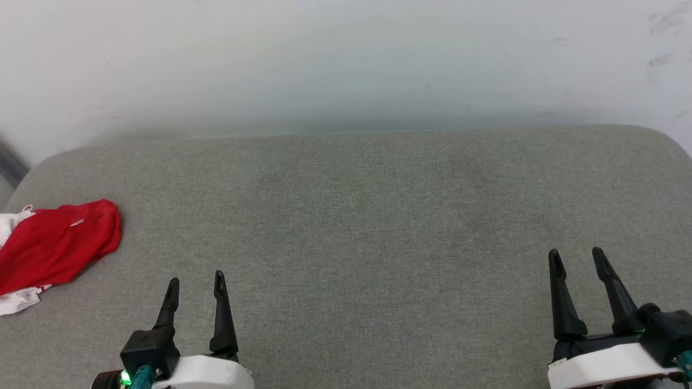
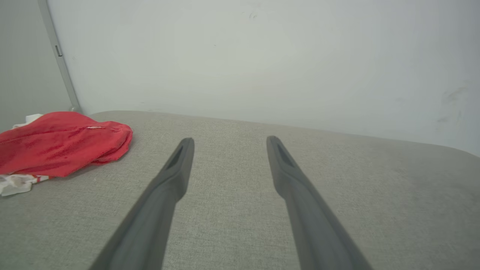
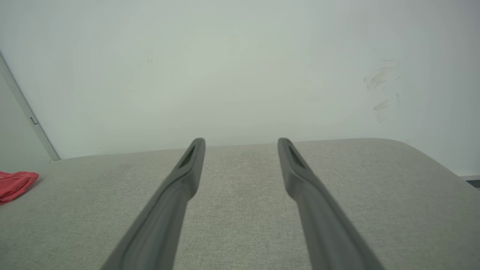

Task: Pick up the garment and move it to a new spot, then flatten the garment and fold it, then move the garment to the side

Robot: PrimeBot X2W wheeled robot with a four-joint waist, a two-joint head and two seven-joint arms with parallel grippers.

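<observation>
The garment [image 1: 54, 246] is a red bundle with white bits at its edges, lying crumpled at the far left of the grey cushioned surface [image 1: 357, 227]. In the left wrist view the garment [image 2: 60, 144] lies left of the fingers, and in the right wrist view a red corner of the garment [image 3: 15, 184] pokes in at the left edge. My left gripper [image 1: 195, 286] stands open at the lower left, right of the garment and apart from it, nothing between its fingers. My right gripper [image 1: 576, 258] is open and empty at the lower right, far from the cloth.
A pale wall [image 1: 346, 65] rises right behind the surface's rounded back edge. A grey vertical strip [image 2: 60, 60] runs down the wall behind the garment. The surface's rounded corners show at far left and far right.
</observation>
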